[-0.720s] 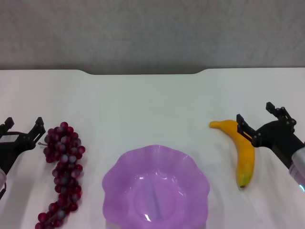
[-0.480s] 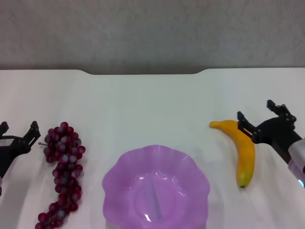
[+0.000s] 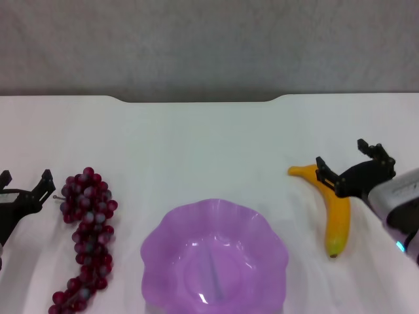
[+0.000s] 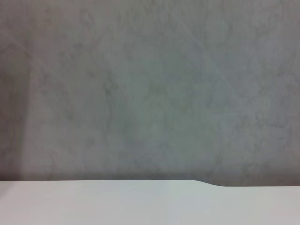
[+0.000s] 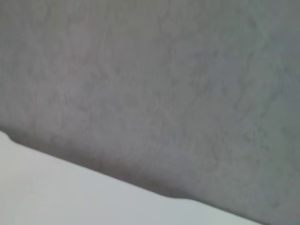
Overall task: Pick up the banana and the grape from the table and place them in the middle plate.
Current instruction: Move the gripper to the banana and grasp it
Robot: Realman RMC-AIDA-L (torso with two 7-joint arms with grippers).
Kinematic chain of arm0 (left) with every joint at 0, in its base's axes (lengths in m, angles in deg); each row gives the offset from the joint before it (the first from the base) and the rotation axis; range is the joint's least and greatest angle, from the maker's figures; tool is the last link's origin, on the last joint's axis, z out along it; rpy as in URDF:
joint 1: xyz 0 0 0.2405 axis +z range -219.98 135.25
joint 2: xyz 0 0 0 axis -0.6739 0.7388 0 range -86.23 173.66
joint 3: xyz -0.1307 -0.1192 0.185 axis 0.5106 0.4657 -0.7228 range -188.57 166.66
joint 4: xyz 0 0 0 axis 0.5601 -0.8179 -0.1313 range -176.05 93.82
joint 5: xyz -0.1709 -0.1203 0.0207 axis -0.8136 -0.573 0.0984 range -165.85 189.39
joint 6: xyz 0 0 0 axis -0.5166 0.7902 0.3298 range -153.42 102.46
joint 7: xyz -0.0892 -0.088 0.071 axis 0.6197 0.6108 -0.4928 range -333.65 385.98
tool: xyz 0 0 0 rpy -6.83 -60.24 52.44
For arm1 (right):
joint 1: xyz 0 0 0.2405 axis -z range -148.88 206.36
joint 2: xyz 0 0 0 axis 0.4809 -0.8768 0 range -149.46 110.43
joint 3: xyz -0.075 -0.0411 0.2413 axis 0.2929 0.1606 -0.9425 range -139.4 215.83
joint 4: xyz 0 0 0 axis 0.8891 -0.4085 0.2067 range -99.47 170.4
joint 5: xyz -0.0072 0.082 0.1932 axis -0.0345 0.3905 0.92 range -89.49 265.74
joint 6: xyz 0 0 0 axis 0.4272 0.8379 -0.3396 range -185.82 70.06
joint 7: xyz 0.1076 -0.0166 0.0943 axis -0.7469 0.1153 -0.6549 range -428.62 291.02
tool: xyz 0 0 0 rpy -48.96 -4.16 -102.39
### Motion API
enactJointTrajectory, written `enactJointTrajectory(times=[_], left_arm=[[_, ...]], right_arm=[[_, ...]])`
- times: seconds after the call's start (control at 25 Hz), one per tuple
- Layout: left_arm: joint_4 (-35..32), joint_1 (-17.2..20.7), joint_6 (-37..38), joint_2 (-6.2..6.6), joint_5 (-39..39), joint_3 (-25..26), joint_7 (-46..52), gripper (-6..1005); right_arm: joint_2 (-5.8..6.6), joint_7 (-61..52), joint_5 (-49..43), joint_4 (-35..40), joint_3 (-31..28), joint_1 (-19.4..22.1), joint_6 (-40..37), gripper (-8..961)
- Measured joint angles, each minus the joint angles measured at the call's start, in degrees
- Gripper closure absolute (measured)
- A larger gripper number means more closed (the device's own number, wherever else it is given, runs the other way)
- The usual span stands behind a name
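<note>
The yellow banana (image 3: 334,209) lies on the white table (image 3: 209,144) to the right of the purple scalloped middle plate (image 3: 215,258). My right gripper (image 3: 352,163) is open above the banana's far end, one finger over its stem end, the other out to the right. The dark red grape bunch (image 3: 86,229) lies left of the plate. My left gripper (image 3: 26,182) is open at the table's left edge, just left of the bunch's far end and apart from it. Neither wrist view shows the fruit or the plate.
The table's notched far edge (image 3: 196,99) runs in front of a grey wall (image 3: 209,46). The left wrist view shows only that wall and the table edge (image 4: 140,183); the right wrist view shows the same wall and table edge (image 5: 93,173).
My right gripper has shifted left and away from me, turning over the banana's far end. My left gripper drew back to the left, away from the grapes. Fruit and plate stayed put.
</note>
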Motion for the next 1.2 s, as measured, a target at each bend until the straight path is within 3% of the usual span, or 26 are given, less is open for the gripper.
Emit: enactJointTrajectory(times=[0.08, 0.16, 0.24, 0.28, 0.32, 0.36, 0.44, 0.52, 0.56, 0.6, 0.68, 0.96, 1.2], left_arm=[[0.0, -0.14, -0.04, 0.0, 0.0, 0.0, 0.0, 136], [0.0, -0.28, -0.19, 0.0, 0.0, 0.0, -0.01, 136], [-0.01, -0.37, -0.79, 0.0, 0.0, -0.01, -0.05, 136], [-0.01, -0.45, -1.2, 0.0, 0.0, -0.01, -0.06, 136], [-0.01, -0.45, -1.2, 0.0, 0.0, -0.01, -0.06, 136], [-0.01, -0.46, -1.25, 0.0, 0.0, -0.01, -0.05, 136], [-0.11, -0.46, -1.26, 0.02, 0.01, -0.01, -0.03, 136], [-0.17, -0.47, -1.26, 0.03, 0.02, -0.01, -0.04, 136], [-0.17, -0.48, -1.26, 0.03, 0.02, 0.0, -0.04, 136], [-0.16, -0.48, -1.27, 0.04, 0.02, 0.0, -0.04, 136], [-0.15, -0.48, -1.26, 0.05, 0.02, 0.0, -0.03, 136], [-0.28, -0.47, -1.25, 0.07, -0.77, 0.14, 0.35, 136], [-0.16, -0.43, -1.23, 0.09, -3.01, 0.17, 0.4, 137]], right_arm=[[0.28, 7.44, -0.07, -11.29, -6.77, 4.79, 9.95, 63], [-0.86, 14.5, -0.04, -20.88, -13.77, 9.69, 18.67, 62], [-1.4, 17.39, 0.19, -26.42, -18.25, 12.09, 26.2, 62], [-1.31, 16.61, 0.39, -31.82, -23.4, 12.74, 36.62, 62], [-1.23, 15.07, 0.28, -33.83, -26.26, 12.49, 42.77, 62], [-1.23, 15.07, 0.28, -33.83, -26.26, 12.49, 42.77, 62], [-1.2, 12.06, -0.07, -36.6, -32.28, 11.07, 54.57, 62], [-1.07, 8.04, -0.98, -37.5, -41.29, 6.39, 70.7, 62], [-1.1, 6.46, -2.28, -37.3, -44.22, 4.45, 75.54, 63], [-1.1, 6.46, -2.28, -37.3, -44.22, 4.45, 75.54, 63], [-1.09, 0.2, -9.02, -37.08, -51.13, -0.47, 87.01, 63], [-1.1, -6.82, -21.32, -33.95, -55.82, -6.82, 95.38, 62], [-0.99, -4.44, -23.6, -19.25, -59.07, -15.17, 93.56, 63]])
